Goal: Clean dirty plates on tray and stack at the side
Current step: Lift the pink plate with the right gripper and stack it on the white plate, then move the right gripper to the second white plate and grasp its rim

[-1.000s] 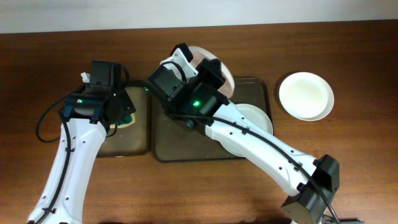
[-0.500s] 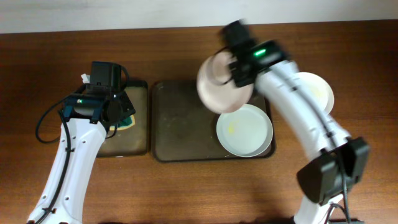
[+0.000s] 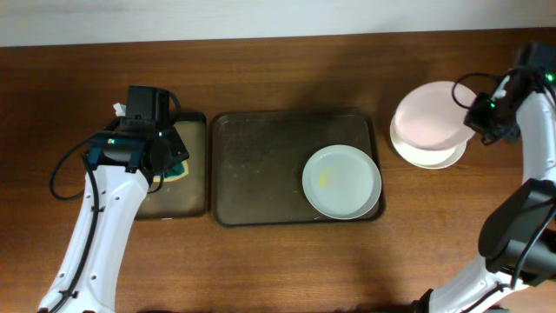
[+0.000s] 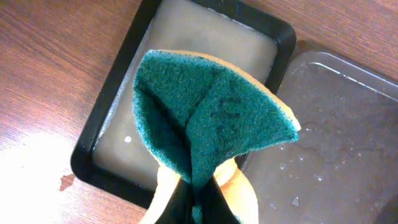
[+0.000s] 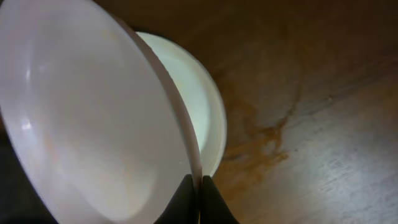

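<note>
My right gripper (image 3: 480, 111) is shut on the rim of a white plate (image 3: 430, 114), held just above a second white plate (image 3: 432, 156) that lies on the table at the right. In the right wrist view the held plate (image 5: 93, 118) fills the left, the lower plate (image 5: 202, 118) shows behind it, and the gripper (image 5: 198, 186) pinches the rim. A third plate (image 3: 341, 181) with a faint yellow smear lies in the right part of the tray (image 3: 261, 165). My left gripper (image 4: 198, 202) is shut on a folded green and yellow cloth (image 4: 208, 118), hanging over the small dark tray (image 4: 118, 130).
The small dark tray (image 3: 178, 198) holds cloudy water and sits just left of the big tray (image 4: 336, 137). Wet specks dot the big tray's floor. Bare wooden table (image 3: 261, 269) lies in front and at the far right (image 5: 323, 124).
My right arm has swung the plate from over the tray's back edge rightward to above the plate at the side. The left arm and cloth have not moved.
</note>
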Available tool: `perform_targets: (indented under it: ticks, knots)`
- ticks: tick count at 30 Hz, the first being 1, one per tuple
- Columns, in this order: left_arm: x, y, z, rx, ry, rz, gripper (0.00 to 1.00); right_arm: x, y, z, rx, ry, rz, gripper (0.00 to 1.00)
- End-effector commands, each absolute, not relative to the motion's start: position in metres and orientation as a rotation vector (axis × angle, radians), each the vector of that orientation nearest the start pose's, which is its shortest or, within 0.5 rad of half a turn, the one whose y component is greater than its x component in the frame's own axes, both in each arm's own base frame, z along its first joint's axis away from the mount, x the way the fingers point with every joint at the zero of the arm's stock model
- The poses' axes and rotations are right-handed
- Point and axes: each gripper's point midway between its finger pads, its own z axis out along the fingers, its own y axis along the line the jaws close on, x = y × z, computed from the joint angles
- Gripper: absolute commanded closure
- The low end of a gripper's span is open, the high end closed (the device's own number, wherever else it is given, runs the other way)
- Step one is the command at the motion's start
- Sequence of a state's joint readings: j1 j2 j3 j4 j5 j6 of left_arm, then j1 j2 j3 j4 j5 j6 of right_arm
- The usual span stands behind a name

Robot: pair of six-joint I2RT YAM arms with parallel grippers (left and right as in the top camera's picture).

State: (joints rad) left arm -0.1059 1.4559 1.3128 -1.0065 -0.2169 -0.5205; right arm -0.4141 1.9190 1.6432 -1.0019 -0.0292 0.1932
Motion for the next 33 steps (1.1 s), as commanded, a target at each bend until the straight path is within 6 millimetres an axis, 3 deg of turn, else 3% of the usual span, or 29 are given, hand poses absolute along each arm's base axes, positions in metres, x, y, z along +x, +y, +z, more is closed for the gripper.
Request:
perform_targets:
  ticks: [1, 4, 5, 6, 7, 10, 12, 13, 14, 18, 20, 23, 28, 33]
  knots:
    - [0.343, 0.005, 0.179, -0.617, 2.594, 0.12, 1.0, 0.394, -0.164, 0.099, 0.898, 2.726, 0.049, 0.96]
    - [0.343, 0.005, 0.179, -0.617, 2.593, 0.119, 1.0, 0.39, -0.161, 0.089, 0.9, 2.738, 0.051, 0.92]
    - [0.343, 0.005, 0.179, -0.617, 2.593, 0.119, 1.0, 0.39, -0.161, 0.086, 0.9, 2.739, 0.052, 0.76]
    - [0.343, 0.005, 0.179, -0.617, 2.593, 0.119, 1.0, 0.389, -0.159, 0.084, 0.898, 2.745, 0.054, 0.44]
    - [0.343, 0.005, 0.179, -0.617, 2.593, 0.119, 1.0, 0.39, -0.155, 0.084, 0.887, 2.749, 0.075, 0.21]
    - [0.343, 0.004, 0.179, -0.617, 2.592, 0.118, 1.0, 0.402, -0.119, 0.088, 0.8, 2.753, 0.298, 0.2]
    - [0.343, 0.004, 0.179, -0.617, 2.592, 0.117, 1.0, 0.413, -0.084, 0.095, 0.627, 2.751, 0.494, 0.31]
    - [0.343, 0.004, 0.179, -0.617, 2.592, 0.118, 1.0, 0.42, -0.051, 0.102, 0.448, 2.741, 0.628, 0.39]
    - [0.343, 0.004, 0.179, -0.617, 2.593, 0.118, 1.0, 0.421, -0.036, 0.105, 0.375, 2.741, 0.672, 0.41]
    - [0.343, 0.004, 0.179, -0.617, 2.594, 0.119, 1.0, 0.418, 0.03, 0.103, 0.11, 2.802, 0.701, 0.35]
    - [0.343, 0.004, 0.179, -0.617, 2.594, 0.119, 1.0, 0.411, 0.056, 0.096, -0.013, 2.861, 0.603, 0.31]
    - [0.343, 0.004, 0.179, -0.617, 2.594, 0.119, 1.0, 0.402, 0.065, 0.084, -0.16, 2.933, 0.333, 0.28]
    - [0.343, 0.004, 0.179, -0.617, 2.593, 0.119, 1.0, 0.395, 0.066, 0.065, -0.329, 2.934, -0.142, 0.14]
    - [0.343, 0.004, 0.179, -0.617, 2.594, 0.119, 1.0, 0.381, 0.07, 0.043, -0.364, 2.959, -0.152, 0.13]
